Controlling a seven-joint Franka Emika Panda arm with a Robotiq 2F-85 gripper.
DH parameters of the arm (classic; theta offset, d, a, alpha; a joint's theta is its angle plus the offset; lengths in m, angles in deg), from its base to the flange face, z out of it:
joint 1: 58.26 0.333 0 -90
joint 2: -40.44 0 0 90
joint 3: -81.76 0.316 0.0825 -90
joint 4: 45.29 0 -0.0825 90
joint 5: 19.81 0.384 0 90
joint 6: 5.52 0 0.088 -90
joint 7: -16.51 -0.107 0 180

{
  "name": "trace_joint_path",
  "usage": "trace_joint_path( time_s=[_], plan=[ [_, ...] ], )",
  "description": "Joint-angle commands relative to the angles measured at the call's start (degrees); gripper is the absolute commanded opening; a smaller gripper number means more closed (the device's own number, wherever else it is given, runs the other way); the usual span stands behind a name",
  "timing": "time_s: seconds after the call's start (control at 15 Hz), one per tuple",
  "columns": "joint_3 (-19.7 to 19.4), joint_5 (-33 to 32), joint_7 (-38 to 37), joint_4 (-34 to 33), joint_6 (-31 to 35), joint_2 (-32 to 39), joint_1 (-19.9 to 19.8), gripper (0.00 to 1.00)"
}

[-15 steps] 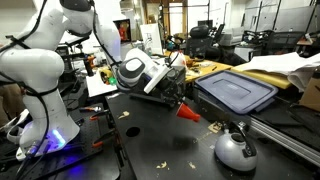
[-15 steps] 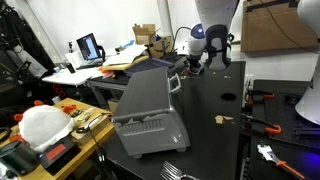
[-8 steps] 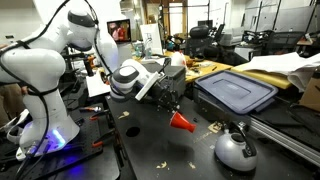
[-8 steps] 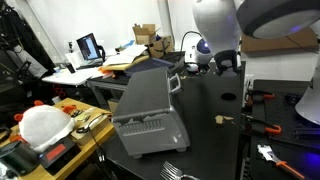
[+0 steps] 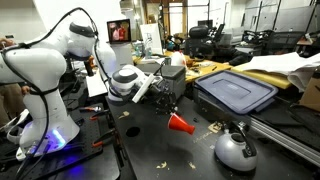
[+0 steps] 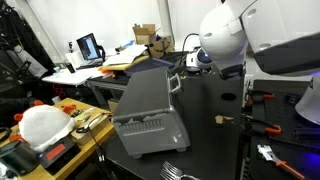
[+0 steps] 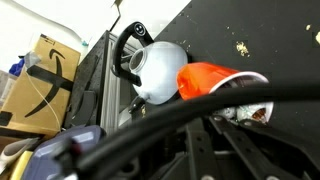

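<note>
Orange cup [image 5: 181,123] on its side held above counter [image 5: 150,155], kettle [image 5: 236,149] near; fingers [image 5: 168,98] closed on cup.

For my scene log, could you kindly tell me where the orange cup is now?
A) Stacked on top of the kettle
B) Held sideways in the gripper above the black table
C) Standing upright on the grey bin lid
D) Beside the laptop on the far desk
B: in an exterior view the cup is held sideways in the gripper above the table, a short way from the kettle. It is not on the kettle.
</note>
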Motion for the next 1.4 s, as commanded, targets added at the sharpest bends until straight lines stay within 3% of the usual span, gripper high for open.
trace_joint_path(
  time_s=[0.0,0.67,1.27,1.33],
  plan=[
    [-2.8,-1.6,-3.1,0.7,-2.5,0.9,2.8,0.01],
    [-10.1,-2.3,-3.4,1.8,-3.8,3.3,7.2,0.01],
    [-11.4,-2.0,-6.4,1.8,-6.6,11.1,10.5,0.01],
    [-14.6,-3.5,-4.2,2.9,-8.2,8.0,12.3,0.01]
  ],
)
